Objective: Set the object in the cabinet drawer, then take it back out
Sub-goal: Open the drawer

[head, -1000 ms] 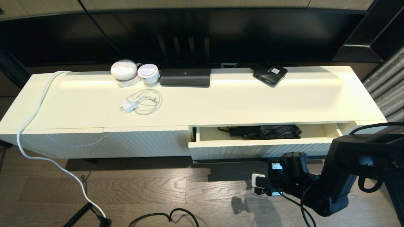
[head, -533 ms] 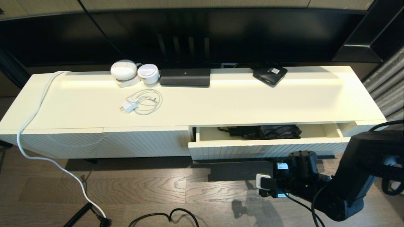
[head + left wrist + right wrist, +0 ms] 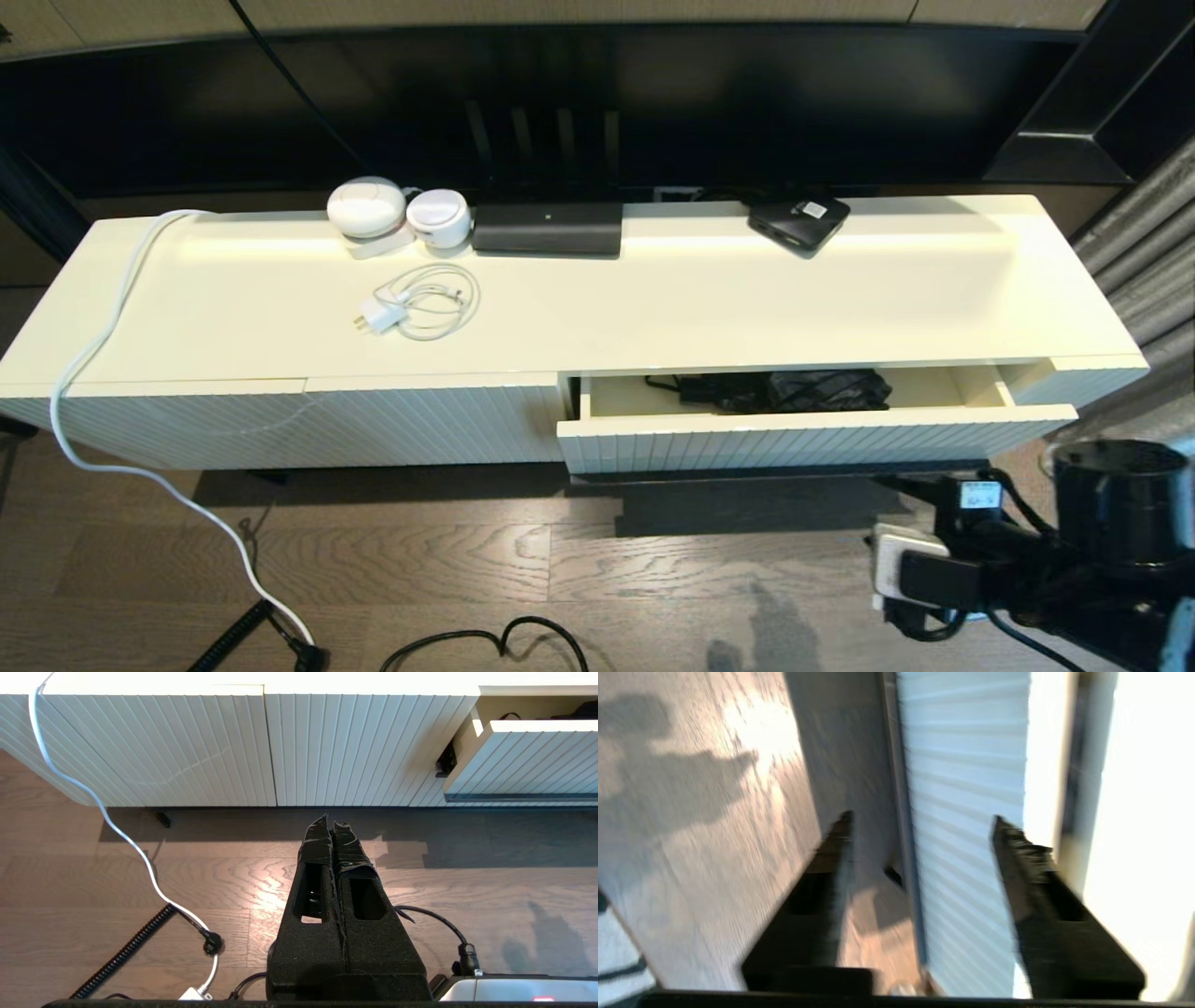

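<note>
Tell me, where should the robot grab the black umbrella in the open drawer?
Probably the bunched middle of the umbrella, reached from above: it lies flat along the open drawer, front wall and cabinet top blocking other sides. The right hand is open.

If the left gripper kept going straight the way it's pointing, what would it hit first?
Probably the cabinet's closed ribbed front panel. The left gripper, shut, points at it over bare floor; depth is unclear.

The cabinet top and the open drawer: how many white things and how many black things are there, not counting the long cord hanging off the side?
White: 3, the bigger round white gadget, the smaller round white gadget, the coiled white charger cable with plug.
Black: 3, the long black rectangular device, the flat black box with a white label, the bunchy black folding umbrella in the cream-white ribbed drawer.
Total: 6
</note>
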Available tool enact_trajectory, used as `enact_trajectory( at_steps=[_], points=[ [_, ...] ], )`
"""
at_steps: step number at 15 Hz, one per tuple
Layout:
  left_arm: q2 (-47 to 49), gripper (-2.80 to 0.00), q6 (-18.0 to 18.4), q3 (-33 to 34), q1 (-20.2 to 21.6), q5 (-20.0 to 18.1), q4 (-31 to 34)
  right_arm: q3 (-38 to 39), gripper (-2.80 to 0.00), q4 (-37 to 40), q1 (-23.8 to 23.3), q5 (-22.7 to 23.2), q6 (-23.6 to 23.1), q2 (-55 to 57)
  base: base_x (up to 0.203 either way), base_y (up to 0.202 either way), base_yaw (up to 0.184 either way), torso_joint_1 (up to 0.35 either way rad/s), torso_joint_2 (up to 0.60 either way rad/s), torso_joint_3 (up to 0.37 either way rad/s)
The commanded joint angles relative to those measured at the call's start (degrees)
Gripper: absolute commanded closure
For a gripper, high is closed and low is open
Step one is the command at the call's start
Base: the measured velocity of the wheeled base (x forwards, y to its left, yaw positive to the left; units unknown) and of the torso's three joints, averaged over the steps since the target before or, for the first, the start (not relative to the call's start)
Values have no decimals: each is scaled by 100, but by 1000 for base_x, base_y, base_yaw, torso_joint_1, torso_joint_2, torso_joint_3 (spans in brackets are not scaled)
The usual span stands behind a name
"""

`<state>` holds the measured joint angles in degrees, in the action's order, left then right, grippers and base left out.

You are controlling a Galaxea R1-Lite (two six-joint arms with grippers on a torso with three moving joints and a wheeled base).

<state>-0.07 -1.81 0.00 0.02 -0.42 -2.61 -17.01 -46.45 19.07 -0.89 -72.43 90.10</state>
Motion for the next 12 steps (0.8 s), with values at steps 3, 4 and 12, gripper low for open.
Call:
enact_trajectory(
  at_steps=[3,4,12],
  points=[
    [7,0,-3,0,6,-2,-3,202,0,1505,-129,-61,-12,-2417,0,0,0,0,0,0],
    [7,0,-3,0,4,-2,-3,34,0,2054,-157,-74,-2,-2622,0,0,0,0,0,0],
    [7,0,-3,0,6,-2,-3,-1793,0,2914,-176,-460,85,-659,0,0,0,0,0,0]
  ],
)
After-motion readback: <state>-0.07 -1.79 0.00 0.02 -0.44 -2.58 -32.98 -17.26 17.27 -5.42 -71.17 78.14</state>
